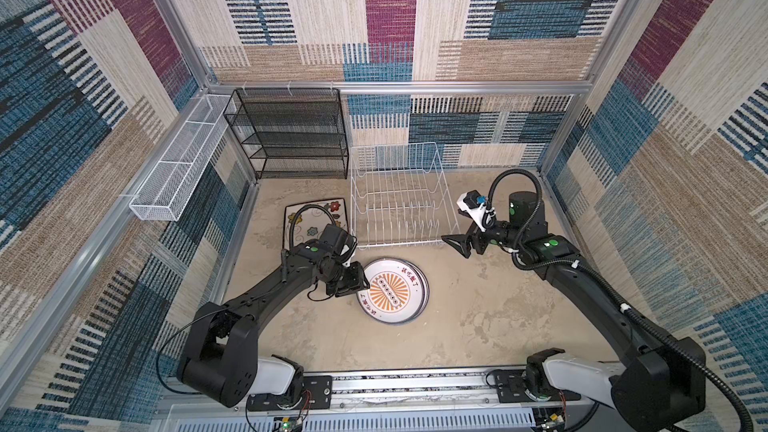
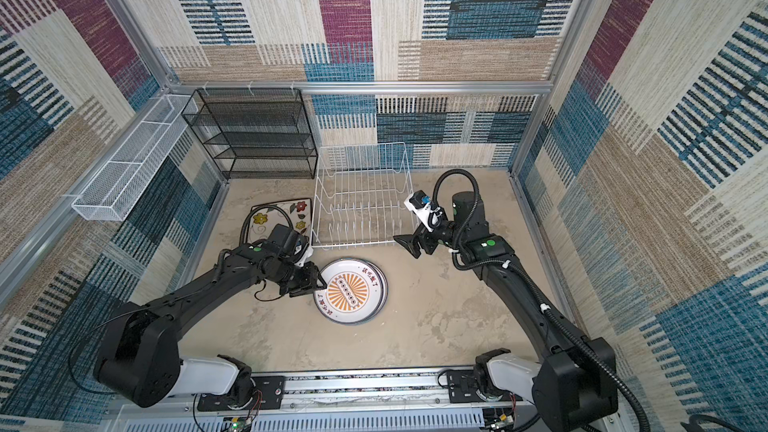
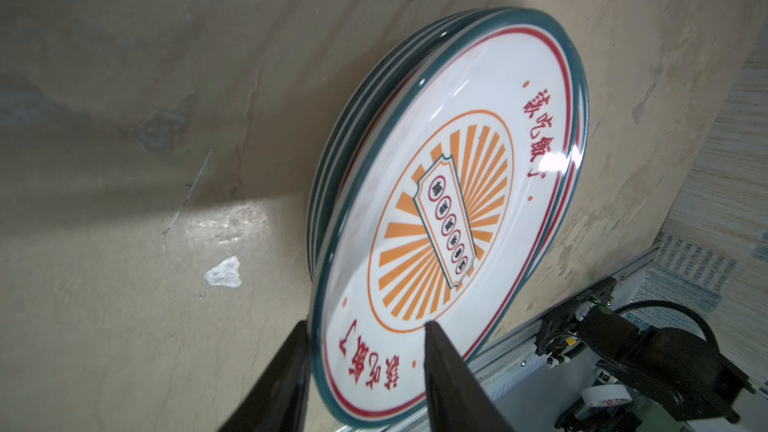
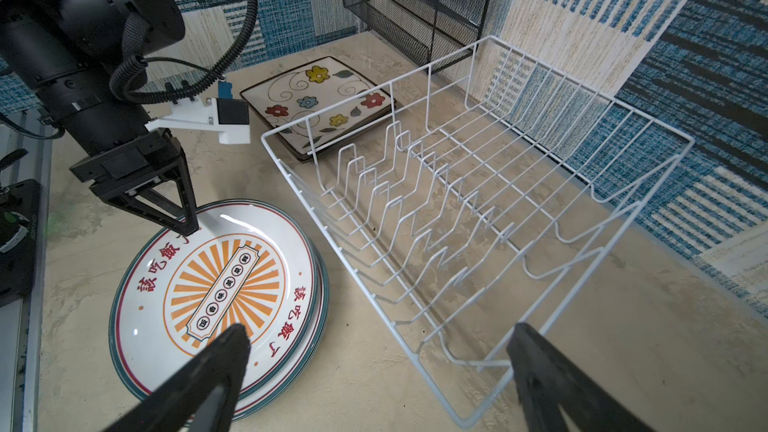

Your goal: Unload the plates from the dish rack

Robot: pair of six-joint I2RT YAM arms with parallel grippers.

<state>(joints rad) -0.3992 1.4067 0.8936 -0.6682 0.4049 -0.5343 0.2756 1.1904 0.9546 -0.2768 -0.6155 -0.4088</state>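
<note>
Left pincer (image 3: pixel 368 323) straddles the rim of the top round plate (image 3: pixel 449 209), one finger over its printed face, one outside the rim; whether it clamps, I cannot tell. That plate crowns a stack on the tabletop (image 1: pixel 478 317) in front of the dish rack (image 1: pixel 399 205). Right pincer (image 4: pixel 378 329) hangs wide open near the rack's front corner.

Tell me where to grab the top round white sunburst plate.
Take the round white plate by its rim on the left arm's side, from the left: lying flat on the stack, only its edge can be pinched. The left hand straddles that edge.
</note>
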